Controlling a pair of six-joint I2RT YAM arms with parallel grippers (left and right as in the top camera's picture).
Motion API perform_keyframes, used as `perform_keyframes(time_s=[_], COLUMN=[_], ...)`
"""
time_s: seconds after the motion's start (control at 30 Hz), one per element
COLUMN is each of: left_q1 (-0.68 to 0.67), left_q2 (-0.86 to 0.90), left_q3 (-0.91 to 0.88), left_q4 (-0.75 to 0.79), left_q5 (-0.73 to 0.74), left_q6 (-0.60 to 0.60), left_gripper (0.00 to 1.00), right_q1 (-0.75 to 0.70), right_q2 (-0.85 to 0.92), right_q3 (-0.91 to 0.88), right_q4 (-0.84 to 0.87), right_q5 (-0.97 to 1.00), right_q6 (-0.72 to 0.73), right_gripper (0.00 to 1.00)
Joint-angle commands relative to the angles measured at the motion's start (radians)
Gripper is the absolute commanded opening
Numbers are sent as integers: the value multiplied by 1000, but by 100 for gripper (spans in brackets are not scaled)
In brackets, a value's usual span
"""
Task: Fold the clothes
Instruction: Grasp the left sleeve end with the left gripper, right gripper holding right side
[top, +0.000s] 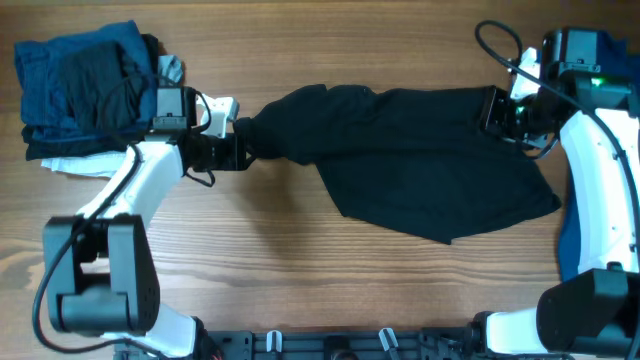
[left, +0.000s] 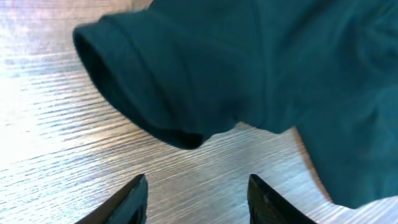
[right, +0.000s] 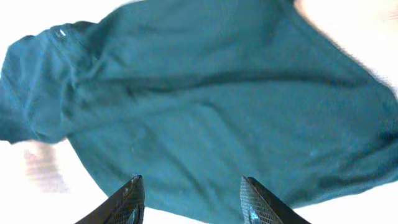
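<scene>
A dark garment (top: 420, 160) lies spread across the middle of the wooden table; it reads as dark teal in the wrist views. Its sleeve end (left: 149, 93) points toward my left gripper (top: 228, 150), which is open and empty (left: 196, 199) just short of the sleeve opening, above bare wood. My right gripper (top: 497, 110) is open (right: 189, 202) at the garment's right top edge, with cloth (right: 205, 112) below and ahead of its fingers, nothing held.
A pile of folded clothes (top: 85, 85), dark blue and black with white beneath, sits at the back left corner beside the left arm. A black cable (top: 500, 45) loops near the right arm.
</scene>
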Motion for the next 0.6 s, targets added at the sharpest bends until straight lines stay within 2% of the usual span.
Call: perform_keyframes(time_s=[0.0, 0.17, 0.37, 0.57], left_q1=[-8, -26, -56, -64], left_q2=[18, 18, 18, 18], left_q3=[15, 15, 15, 15], left_q4=[18, 74, 111, 112], left_q5=[-37, -39, -39, -39], left_q6=[23, 23, 23, 23], left_gripper=[54, 54, 60, 63], right_q1=[-3, -3, -8, -43], right_q2=[-11, 1, 71, 187], right_q3=[-58, -146, -232, -233], right_q4=[-18, 40, 126, 131], right_q5=[18, 126, 172, 246], right_q6=[1, 82, 128, 143], right_gripper=[50, 49, 35, 26])
